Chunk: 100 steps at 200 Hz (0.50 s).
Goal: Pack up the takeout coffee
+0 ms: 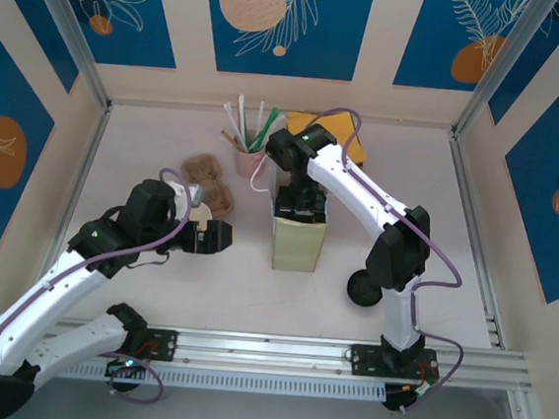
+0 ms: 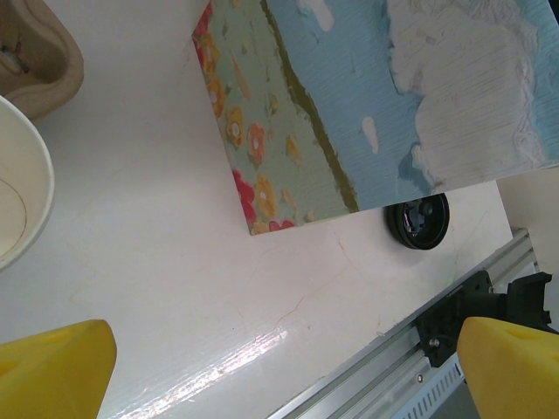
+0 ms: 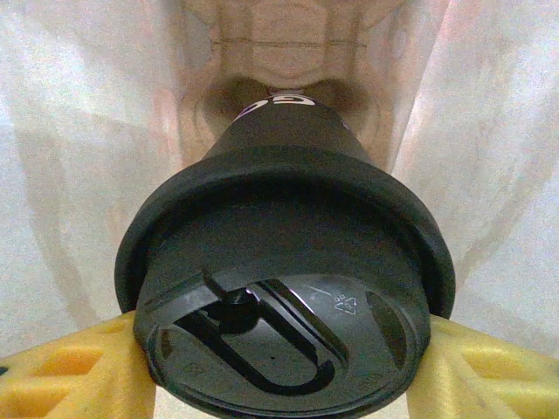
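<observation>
Two hands: the right hand (image 1: pixel 300 204) is down in the bag (image 1: pixel 296 249), clamped on the coffee (image 3: pixel 279 262) at the lid's rim. The left hand (image 2: pixel 284 371) is spread wide and holds nothing, high over the tabletop (image 1: pixel 429 204) beside the bag.
Coffee: inside the bag, above a pulp carrier (image 3: pixel 279 52); I cannot tell whether it is seated.
Risk: let go off-centre from the carrier's well, the cup would likely tip. The paper walls crowd the fingers (image 3: pixel 70 371), so pulling out could snag and topple the bag.
Materials: glossy round black plastic lid, rough moulded pulp, thin creased pale paper.
</observation>
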Available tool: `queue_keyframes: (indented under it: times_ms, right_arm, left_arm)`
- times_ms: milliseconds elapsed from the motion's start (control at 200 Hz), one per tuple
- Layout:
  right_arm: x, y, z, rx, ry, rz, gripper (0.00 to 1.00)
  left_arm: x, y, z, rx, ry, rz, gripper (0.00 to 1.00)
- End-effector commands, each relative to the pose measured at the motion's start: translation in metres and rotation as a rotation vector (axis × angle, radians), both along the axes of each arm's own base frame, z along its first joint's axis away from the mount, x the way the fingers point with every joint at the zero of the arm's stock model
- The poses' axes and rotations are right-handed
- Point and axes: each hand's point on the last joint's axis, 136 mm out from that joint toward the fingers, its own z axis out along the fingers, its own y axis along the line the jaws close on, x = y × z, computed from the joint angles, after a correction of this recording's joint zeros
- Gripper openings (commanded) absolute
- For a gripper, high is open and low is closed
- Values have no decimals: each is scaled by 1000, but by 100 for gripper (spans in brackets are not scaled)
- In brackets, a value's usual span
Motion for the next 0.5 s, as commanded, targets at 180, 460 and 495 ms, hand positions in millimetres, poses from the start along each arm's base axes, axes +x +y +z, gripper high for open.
queue_keyframes:
  times_ms: [180,460,495]
  right_arm:
    - [-10,-1,14,12,6,-7,64]
    - [-10,-2,15,11,4,-6,64]
    - [-11,-1,15,12,5,-6,64]
  left_arm:
    - [-2,-4,2,-13,-1,-23,100]
    - [-3,-4,1,-13,3,-21,100]
    - [-3,-4,1,-13,3,-21,100]
